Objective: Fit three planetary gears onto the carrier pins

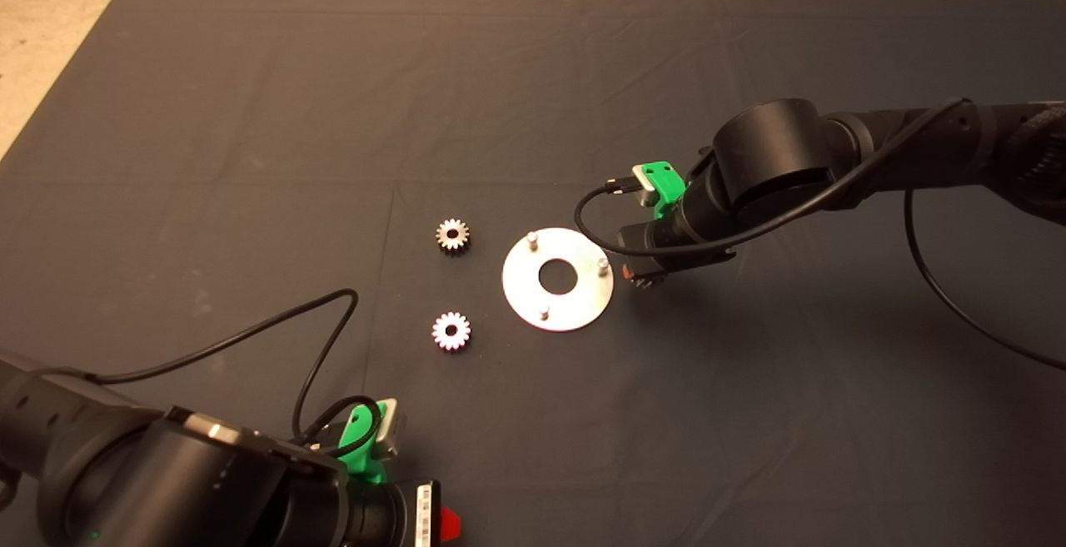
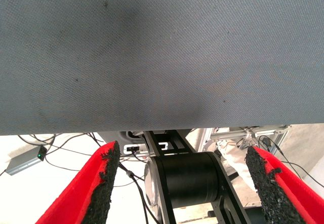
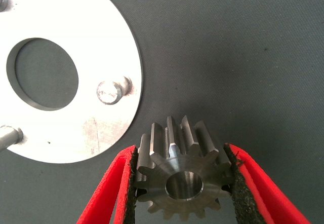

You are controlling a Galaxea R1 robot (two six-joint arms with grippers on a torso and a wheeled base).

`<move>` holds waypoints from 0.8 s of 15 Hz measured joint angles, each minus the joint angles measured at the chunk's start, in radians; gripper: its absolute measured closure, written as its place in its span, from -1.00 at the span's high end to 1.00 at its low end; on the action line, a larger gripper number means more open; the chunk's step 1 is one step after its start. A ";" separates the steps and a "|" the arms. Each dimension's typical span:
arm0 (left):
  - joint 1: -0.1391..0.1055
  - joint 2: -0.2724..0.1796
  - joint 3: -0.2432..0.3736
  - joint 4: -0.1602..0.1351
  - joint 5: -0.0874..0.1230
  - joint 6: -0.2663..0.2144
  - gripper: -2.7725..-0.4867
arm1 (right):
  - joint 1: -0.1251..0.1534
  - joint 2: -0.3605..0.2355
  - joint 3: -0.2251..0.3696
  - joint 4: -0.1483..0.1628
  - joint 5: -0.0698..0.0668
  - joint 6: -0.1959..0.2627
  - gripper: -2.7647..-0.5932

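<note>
From above, I see my right tool (image 1: 641,278) just beside the flat shiny round metal disc (image 1: 557,279), which lies on the dark surface (image 1: 250,114) with three short silver carrier pins (image 1: 602,265) standing on it. Two small silvery toothed gears (image 1: 452,236) lie loose beyond the disc's far side from that tool. My left tool (image 1: 445,524) waits well apart from them.

In the left wrist view, its red fingers (image 2: 88,186) stand wide apart, holding nothing.

In the right wrist view, the right tool (image 3: 183,183) is clamped on a third silvery toothed gear (image 3: 179,178), nearest pin just ahead.
</note>
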 joint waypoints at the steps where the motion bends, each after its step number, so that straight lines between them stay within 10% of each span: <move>1: 0.000 0.002 0.000 0.000 -0.001 0.000 0.11 | 0.000 0.001 -0.005 0.000 0.000 0.000 -0.58; 12: 0.000 0.024 0.000 -0.001 0.000 0.000 0.11 | 0.005 0.075 -0.096 0.000 -0.002 -0.026 -0.58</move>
